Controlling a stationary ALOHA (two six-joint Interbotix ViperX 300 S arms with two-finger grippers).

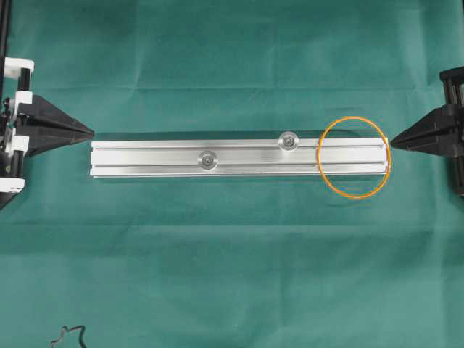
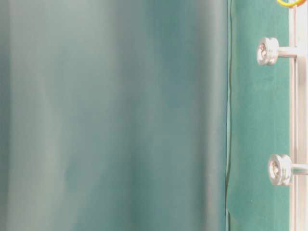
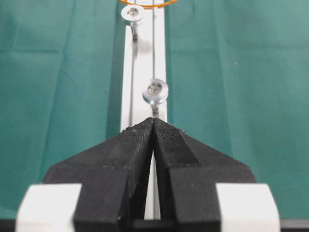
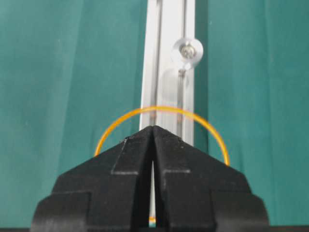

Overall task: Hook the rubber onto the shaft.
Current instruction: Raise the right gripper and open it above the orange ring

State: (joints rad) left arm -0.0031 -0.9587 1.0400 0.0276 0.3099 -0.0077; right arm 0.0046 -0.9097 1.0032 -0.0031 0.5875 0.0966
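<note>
Worktop (image 1: pixel 232 275) draped in green cloth, bearing 1 silver rail (image 1: pixel 152 159) lengthwise; the orange rubber (image 1: pixel 354 157) lies across the rail's right end, partly on the cloth.

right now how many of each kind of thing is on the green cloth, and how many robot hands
silver rail: 1
orange rubber band: 1
shafts with round heads on the rail: 2
black robot hands, left and right: 2
total: 6

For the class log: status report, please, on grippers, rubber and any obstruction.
Left gripper and right gripper shut, empty. Rubber lies loose over the rail's right end, unhooked. Nothing in the way.
</note>
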